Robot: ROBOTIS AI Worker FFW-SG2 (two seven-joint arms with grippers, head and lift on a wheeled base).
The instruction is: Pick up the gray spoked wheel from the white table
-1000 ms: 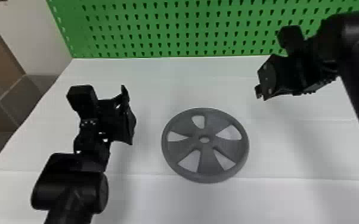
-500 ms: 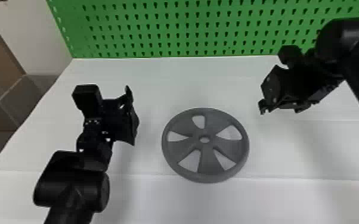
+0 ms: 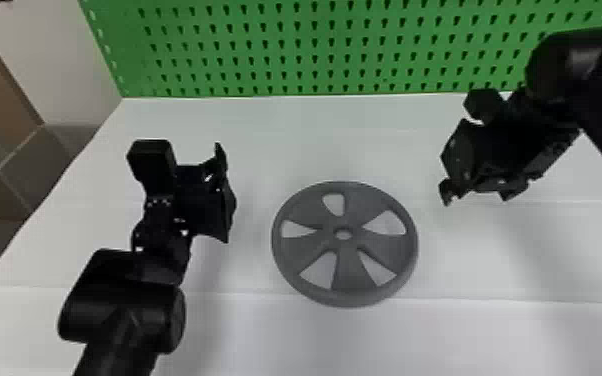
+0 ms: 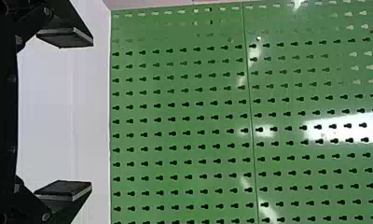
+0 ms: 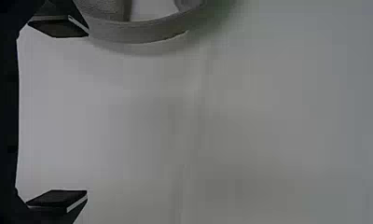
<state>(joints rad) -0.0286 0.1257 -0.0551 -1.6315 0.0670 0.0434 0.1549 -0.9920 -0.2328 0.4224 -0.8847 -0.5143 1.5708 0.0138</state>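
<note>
Gray spoked wheel (image 3: 349, 272) lies flat on white table (image 3: 415, 342), ungripped; likely light, stiff plastic, smooth enough to slip. Outer rim looks best hold, pinched through spoke opening. Left gripper (image 4: 91, 114), fingers apart, empty, beside wheel; right gripper (image 5: 87, 113), likewise parted, empty, on opposite side. Green pegboard (image 3: 285, 55) stands behind.

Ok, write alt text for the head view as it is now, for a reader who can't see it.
A gray spoked wheel lies flat on a white table, with the robot's black left claw and right claw apart from it on either side. A green perforated board stands behind.
</note>
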